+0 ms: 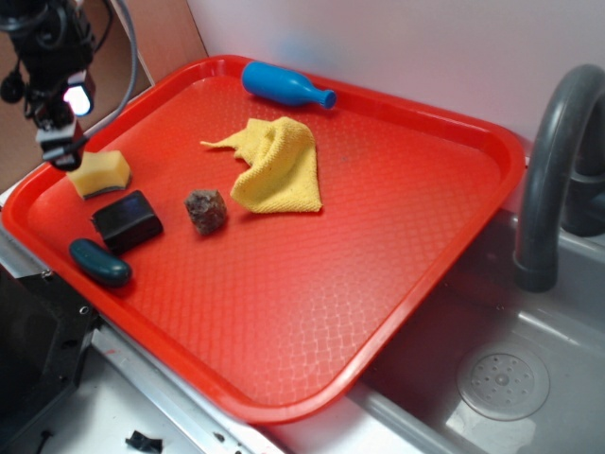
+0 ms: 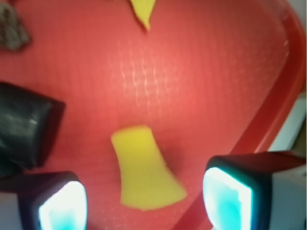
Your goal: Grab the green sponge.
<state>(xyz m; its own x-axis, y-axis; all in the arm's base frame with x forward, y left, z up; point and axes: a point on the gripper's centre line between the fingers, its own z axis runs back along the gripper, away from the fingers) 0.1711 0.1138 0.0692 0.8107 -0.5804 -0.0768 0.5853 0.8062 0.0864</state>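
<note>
Pincer (image 2: 144,199) is above green sponge (image 2: 144,170) beside black block (image 2: 24,124).

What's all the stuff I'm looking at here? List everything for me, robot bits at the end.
tray: one, red, resting partly over the sink
green sponge: one, yellow foam, tray's left edge, between the open jaws in the wrist view
black block: one, black, beside the sponge
teal lump: one, dark teal, tray's near-left rim
brown lump: one, brown, tray middle-left
cloth: one, yellow, crumpled, tray centre
bottle: one, blue, lying at the far rim
faucet: one, grey, right
sink: one, grey, lower right
gripper: one, black, above the sponge
</note>
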